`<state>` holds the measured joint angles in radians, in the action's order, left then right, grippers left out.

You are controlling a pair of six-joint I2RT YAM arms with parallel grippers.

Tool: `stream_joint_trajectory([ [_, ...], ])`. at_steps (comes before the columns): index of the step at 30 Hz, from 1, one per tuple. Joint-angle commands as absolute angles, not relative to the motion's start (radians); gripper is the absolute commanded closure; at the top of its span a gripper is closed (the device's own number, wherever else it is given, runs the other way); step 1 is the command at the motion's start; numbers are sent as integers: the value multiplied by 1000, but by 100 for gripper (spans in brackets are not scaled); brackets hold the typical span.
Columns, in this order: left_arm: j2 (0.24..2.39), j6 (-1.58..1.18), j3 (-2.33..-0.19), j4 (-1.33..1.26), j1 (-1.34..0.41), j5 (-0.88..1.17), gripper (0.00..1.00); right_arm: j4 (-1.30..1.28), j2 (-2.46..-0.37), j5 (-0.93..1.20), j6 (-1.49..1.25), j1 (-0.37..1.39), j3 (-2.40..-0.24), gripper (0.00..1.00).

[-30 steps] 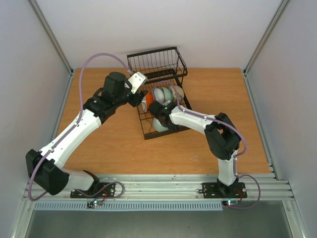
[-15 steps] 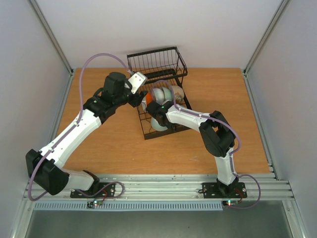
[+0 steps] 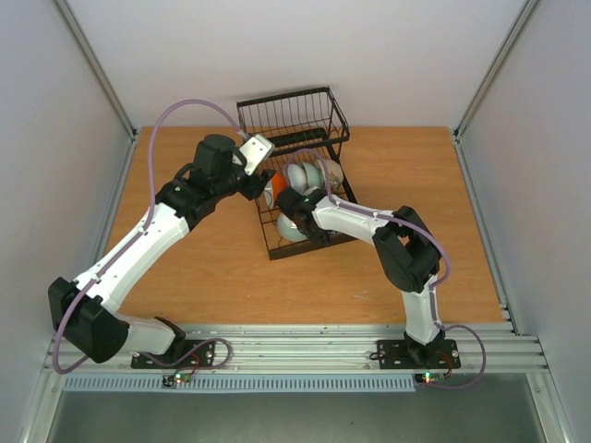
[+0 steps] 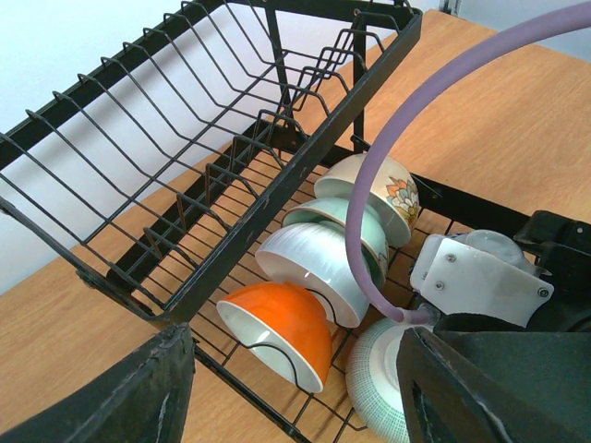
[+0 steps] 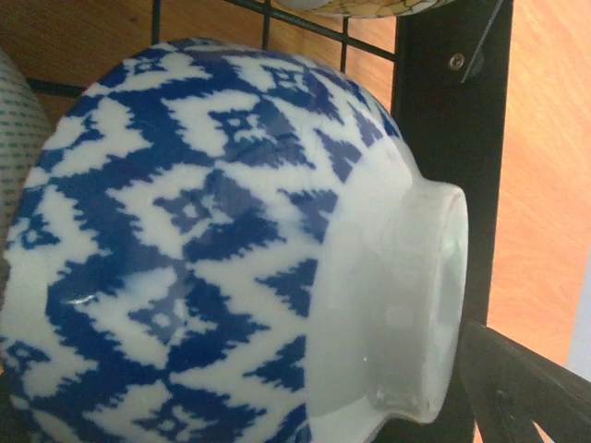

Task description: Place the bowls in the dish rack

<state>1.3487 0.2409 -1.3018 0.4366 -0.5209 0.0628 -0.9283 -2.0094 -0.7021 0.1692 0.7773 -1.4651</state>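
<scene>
Bowls stand on edge in the rack (image 3: 277, 251), both arms reaching in.
The left gripper (image 4: 295, 392) hangs over the rack with fingers (image 4: 138, 392) apart, holding nothing; below it sit the orange bowl (image 4: 282, 332), white bowl (image 4: 314, 268), green bowl (image 4: 337, 221) and flowered bowl (image 4: 392, 189). The blue-patterned bowl (image 5: 212, 249) fills the right wrist view; I cannot tell how the right gripper (image 3: 288, 205) stands.

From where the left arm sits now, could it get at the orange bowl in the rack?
Probably yes. The left end effector hovers open just short of the orange bowl, which stands at the near end of its row in the dish rack; only the rack's low wires lie between.
</scene>
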Motion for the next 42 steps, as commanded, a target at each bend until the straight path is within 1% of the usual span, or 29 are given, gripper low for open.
stream_joint_trajectory([
  [1, 1359, 253, -1316, 422, -517, 58, 39, -918, -1921, -617, 193, 779, -1435, 1],
  [11, 1367, 255, -1319, 420, -517, 46, 33, -931, -1805, -595, 194, 789, -1414, 1],
  [16, 1372, 258, -1321, 423, -517, 47, 32, -914, -1732, -557, 199, 792, -1393, 1],
  [21, 1368, 262, -1322, 424, -516, 37, 32, -896, -1675, -562, 186, 792, -1378, 1],
  [25, 1345, 270, -1317, 417, -496, 30, 32, -848, -1575, -528, 185, 787, -1349, 1],
  [30, 1301, 262, -1294, 405, -392, 79, 32, -802, -1454, -347, 196, 732, -1315, 1],
  [33, 1272, 267, -1250, 410, -332, 100, 32, -794, -1404, -276, 190, 690, -1292, 1],
  [37, 1224, 242, -1145, 374, -202, 157, 31, -793, -1352, -261, 170, 651, -1257, 1],
  [42, 1194, 179, -1028, 333, 4, 269, 31, -782, -1289, -270, 153, 584, -1203, 1],
])
